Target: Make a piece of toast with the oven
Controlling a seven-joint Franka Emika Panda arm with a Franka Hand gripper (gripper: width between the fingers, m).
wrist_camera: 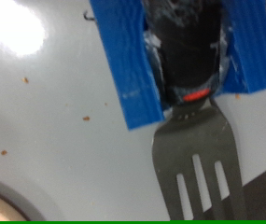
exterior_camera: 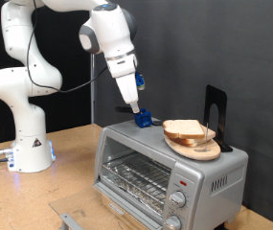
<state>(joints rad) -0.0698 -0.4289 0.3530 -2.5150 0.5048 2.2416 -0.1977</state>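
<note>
Reaching down onto the roof of the oven, the tool sits at a blue-taped holder with a fork in it. The wrist view shows the fork's black handle between blue-taped surfaces, its tines lying over the silver top, but whether the fingers are clamped on it I cannot tell.

It looks to me like the utensil-fetching step: the bread is not yet in the oven. The piece of toast lies on the round wooden plate on the oven's roof, towards the exterior view's right, just beside the holder. The wire rack shows bare through the door. The bread will have to leave the plate and reach that rack.

By my count: one oven, one plate, one fork, one arm, what appear to be two stacked slices, two knobs visible. The oven stands on the wooden desk.
</note>
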